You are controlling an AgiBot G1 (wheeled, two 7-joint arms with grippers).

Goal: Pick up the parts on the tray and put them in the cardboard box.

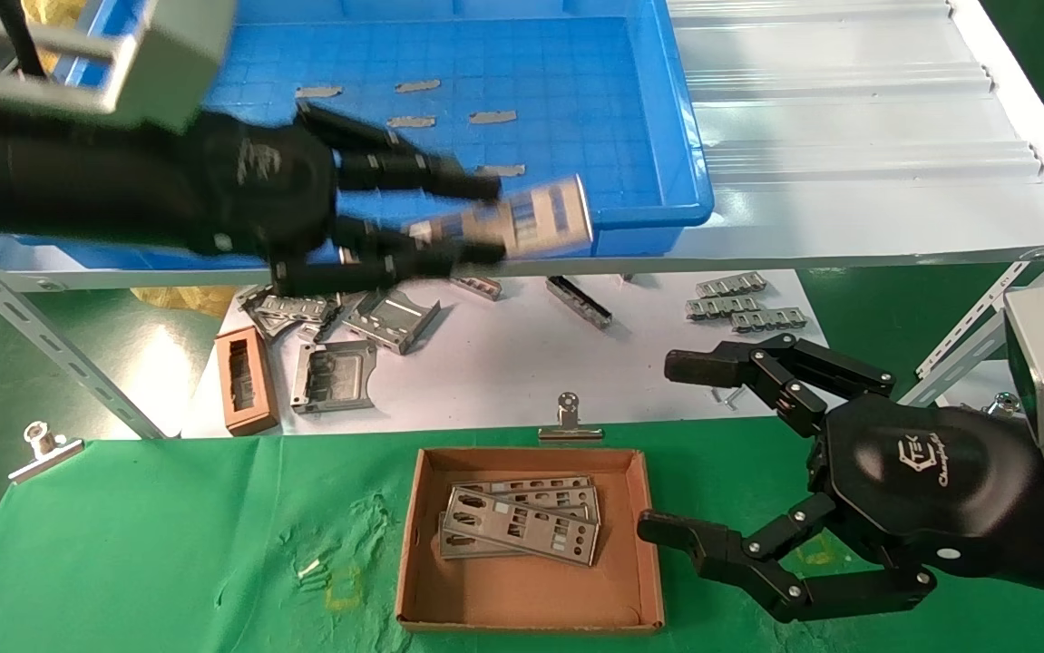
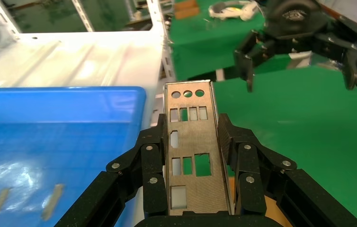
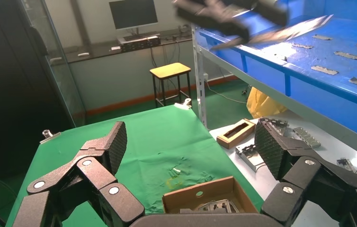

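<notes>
My left gripper (image 1: 490, 218) is shut on a silver punched plate (image 1: 522, 220), holding it in the air above the front rim of the blue tray (image 1: 658, 109). The left wrist view shows the plate (image 2: 193, 151) clamped edgewise between the fingers (image 2: 155, 156). The cardboard box (image 1: 413, 544) lies on the green cloth and holds a few silver plates (image 1: 522, 524). My right gripper (image 1: 667, 449) is open and empty just right of the box. In the right wrist view the box (image 3: 205, 191) lies below that gripper (image 3: 191, 142). No other plates show in the tray.
Grey tape strips (image 1: 417, 86) stick to the tray floor. Bent metal brackets (image 1: 331, 374) and a small brown-rimmed piece (image 1: 246, 381) lie on the white sheet below the shelf. Binder clips (image 1: 569, 419) hold the green cloth. The white shelf (image 1: 848, 118) extends right.
</notes>
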